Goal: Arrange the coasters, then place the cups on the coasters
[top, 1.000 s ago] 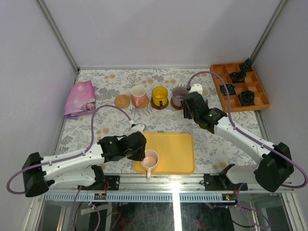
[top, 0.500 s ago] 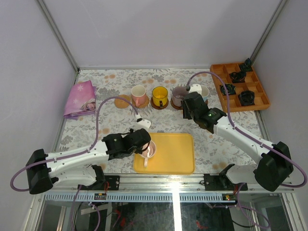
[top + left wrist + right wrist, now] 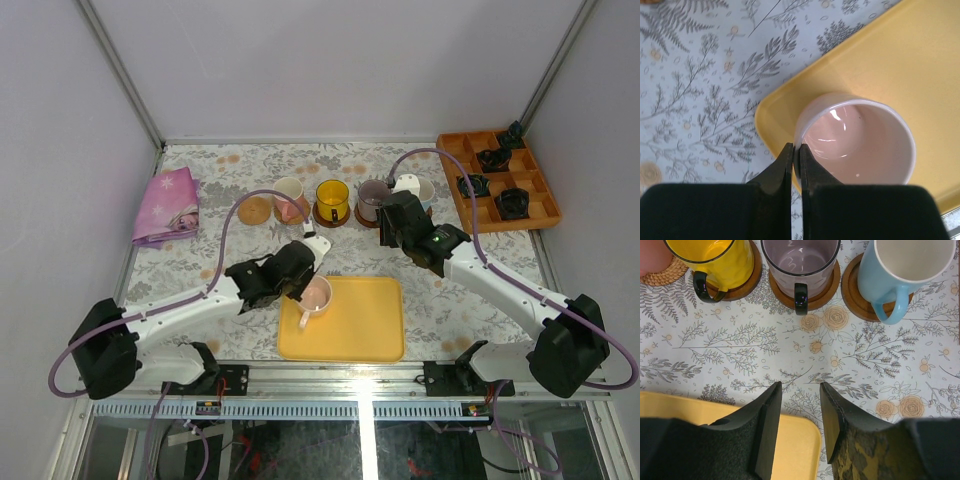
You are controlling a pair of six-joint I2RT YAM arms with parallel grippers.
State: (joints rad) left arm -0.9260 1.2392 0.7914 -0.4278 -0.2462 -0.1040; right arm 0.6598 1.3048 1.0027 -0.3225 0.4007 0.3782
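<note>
My left gripper [image 3: 305, 283] [image 3: 796, 149] is shut on the rim of a pale pink cup [image 3: 317, 295] [image 3: 855, 140], one finger inside and one outside, over the left edge of the yellow tray [image 3: 360, 325] [image 3: 900, 60]. An empty tan coaster [image 3: 255, 210] lies at the left end of the row. Beside it stand a second pink cup [image 3: 289, 199] on a tan coaster [image 3: 665, 272], a yellow cup [image 3: 332, 198] [image 3: 715, 260], a purple-grey cup [image 3: 373, 198] [image 3: 800, 260] and a light blue cup [image 3: 900, 270], each on a dark coaster [image 3: 747, 282]. My right gripper [image 3: 392, 232] [image 3: 801, 390] is open and empty, just short of the purple-grey cup.
A pink folded cloth [image 3: 167, 205] lies at the far left. An orange compartment tray [image 3: 470, 195] with black parts sits at the far right. The right arm covers most of the light blue cup in the top view.
My left gripper closed on the pink cup's rim and carried it from the tray's near left part toward its far left edge. The right arm has not moved.
</note>
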